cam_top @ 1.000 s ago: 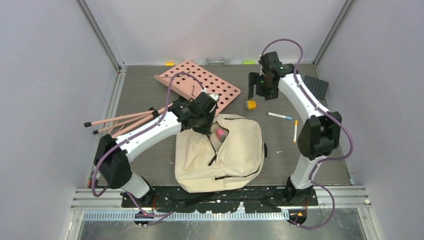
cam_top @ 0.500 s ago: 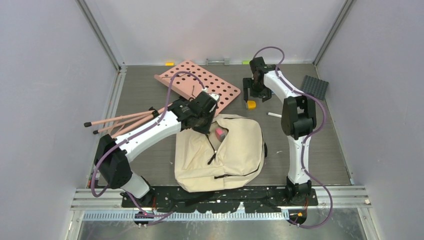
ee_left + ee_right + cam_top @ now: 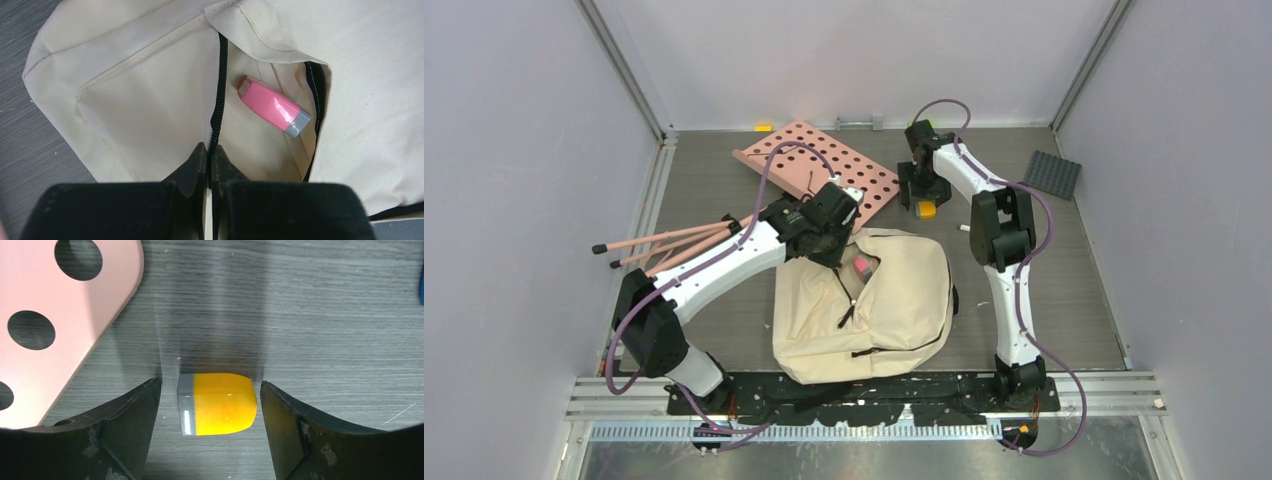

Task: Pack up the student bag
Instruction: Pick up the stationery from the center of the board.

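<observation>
- Right hand (image 3: 210,392): fingers spread, low over the tabletop (image 3: 325,315), one on each side of a small yellow block (image 3: 220,407). Neither finger touches it.
- Block: lies flat, its slightly longer side running finger to finger, with the grey end toward the finger beside the pink board (image 3: 45,315). Judged: a straight close should catch it end to end.
- Left hand (image 3: 210,150): pressed together, pinching the zip edge of the student bag (image 3: 904,300) and holding the pocket open. A pink item (image 3: 272,107) lies inside.
- Bag: mid-tabletop, on the near side of the right hand. Its opening lies at the far end, slightly to that hand's left.
</observation>
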